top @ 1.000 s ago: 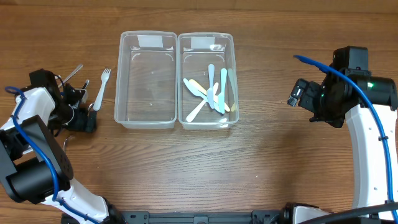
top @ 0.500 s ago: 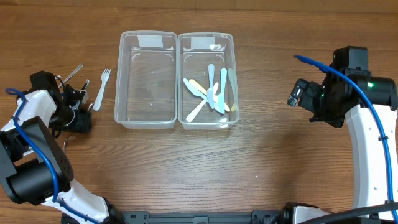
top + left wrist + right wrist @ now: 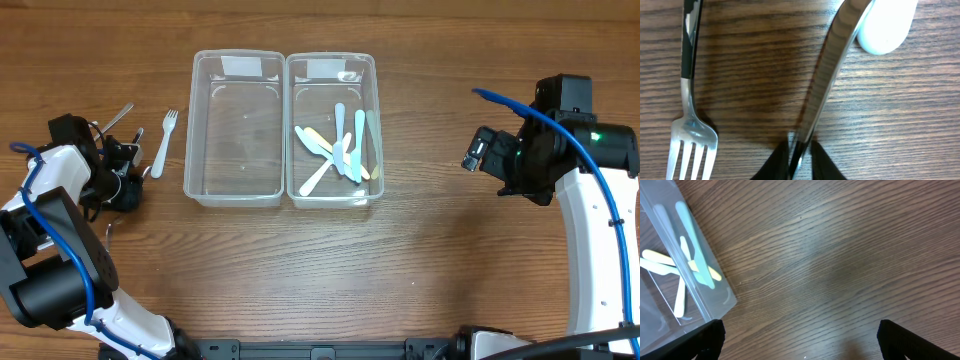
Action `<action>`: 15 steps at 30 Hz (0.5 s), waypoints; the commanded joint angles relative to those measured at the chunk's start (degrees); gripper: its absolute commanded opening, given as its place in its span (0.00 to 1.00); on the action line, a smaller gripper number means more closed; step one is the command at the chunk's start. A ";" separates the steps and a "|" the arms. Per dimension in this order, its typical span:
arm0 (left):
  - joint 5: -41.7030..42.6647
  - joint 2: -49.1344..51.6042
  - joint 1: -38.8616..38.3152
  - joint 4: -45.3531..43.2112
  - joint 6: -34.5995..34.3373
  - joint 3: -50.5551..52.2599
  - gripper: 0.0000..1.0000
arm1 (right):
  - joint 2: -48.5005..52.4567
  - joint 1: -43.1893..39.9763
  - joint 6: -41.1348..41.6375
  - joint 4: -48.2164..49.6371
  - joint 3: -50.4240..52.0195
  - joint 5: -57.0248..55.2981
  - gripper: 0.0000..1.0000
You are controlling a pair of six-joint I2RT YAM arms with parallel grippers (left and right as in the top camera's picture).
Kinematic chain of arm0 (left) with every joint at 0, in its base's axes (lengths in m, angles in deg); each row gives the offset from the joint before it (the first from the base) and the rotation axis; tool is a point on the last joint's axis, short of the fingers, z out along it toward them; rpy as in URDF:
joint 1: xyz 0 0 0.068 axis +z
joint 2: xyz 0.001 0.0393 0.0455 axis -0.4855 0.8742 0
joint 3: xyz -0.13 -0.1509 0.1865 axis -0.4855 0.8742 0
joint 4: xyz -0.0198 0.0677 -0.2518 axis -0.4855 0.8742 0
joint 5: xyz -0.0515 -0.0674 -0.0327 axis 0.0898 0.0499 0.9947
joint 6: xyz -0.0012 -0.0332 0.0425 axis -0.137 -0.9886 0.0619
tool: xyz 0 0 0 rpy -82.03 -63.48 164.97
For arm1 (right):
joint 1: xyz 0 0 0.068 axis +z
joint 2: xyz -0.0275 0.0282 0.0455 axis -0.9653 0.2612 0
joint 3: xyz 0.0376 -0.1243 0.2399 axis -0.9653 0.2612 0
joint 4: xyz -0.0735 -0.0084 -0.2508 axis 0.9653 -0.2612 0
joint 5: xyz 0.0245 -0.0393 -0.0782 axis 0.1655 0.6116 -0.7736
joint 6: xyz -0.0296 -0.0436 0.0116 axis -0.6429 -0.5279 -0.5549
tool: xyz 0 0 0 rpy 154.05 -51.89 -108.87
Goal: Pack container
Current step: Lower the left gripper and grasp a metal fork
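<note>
**A:** What was set out, from the largest thing down?

**B:** A wooden worktop (image 3: pixel 420 260) was seen, with two clear tubs side by side on it. The left container (image 3: pixel 235 130) was found empty, near the left hand (image 3: pixel 799 156) and to its inner side. The right container (image 3: pixel 325 95) lay beyond it, between the two hands, and a heap of pastel cutlery (image 3: pixel 340 150) was already held in it.

**A:** And what was being done by each hand?

**B:** The left hand was closed on the middle of a metal utensil (image 3: pixel 827 75), its handle pinched by the narrow edges. The middle was probably chosen because it could be nipped without the worktop being scraped. The right hand (image 3: pixel 800 342) was spread wide with nothing in it, over bare wood and well apart from the tubs. It was likely parked there so the tubs were left unobstructed.

**A:** What was lying beside the grip?

**B:** A metal fork (image 3: pixel 692 132) was lying flat just to one side of the held utensil, tines toward the hand. The rounded end of a white fork (image 3: pixel 885 30) was lying just past the utensil's far end. Contact between them could not be judged. Neither had been packed yet.
</note>
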 commanded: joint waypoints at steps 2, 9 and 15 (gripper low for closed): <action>2.93 1.11 -0.09 0.20 -0.20 1.84 0.12 | -0.61 0.17 0.22 0.22 0.09 0.09 1.00; 2.91 1.11 -0.07 -0.04 -0.17 1.84 0.04 | -0.61 0.15 0.24 0.24 0.09 0.09 1.00; 2.73 0.92 -0.09 0.26 -0.22 0.33 0.04 | -0.61 0.17 0.22 0.42 0.09 0.09 1.00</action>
